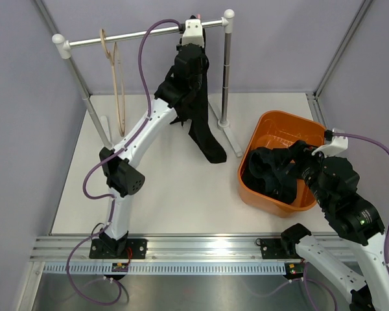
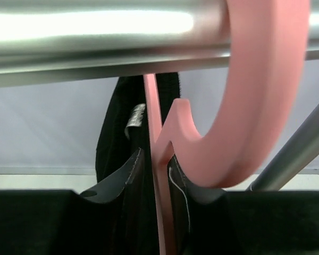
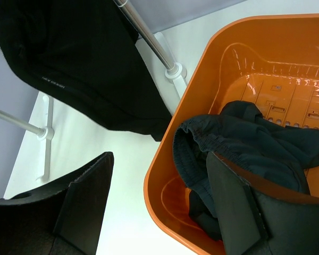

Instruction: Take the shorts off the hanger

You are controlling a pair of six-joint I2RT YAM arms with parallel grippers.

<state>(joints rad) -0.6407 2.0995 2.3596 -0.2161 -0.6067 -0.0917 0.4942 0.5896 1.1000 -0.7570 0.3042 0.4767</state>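
Rail of a clothes rack spans the back of the table. To its right sits an orange basket with the navy shorts heaped inside. The black shorts hang from the rail on a pink hanger. The right gripper hovers over the basket's rim, jaws spread wide and empty. The left gripper flanks the hanger's neck closely; whether it clamps cannot be told.

Pink hanger, black shorts, orange basket
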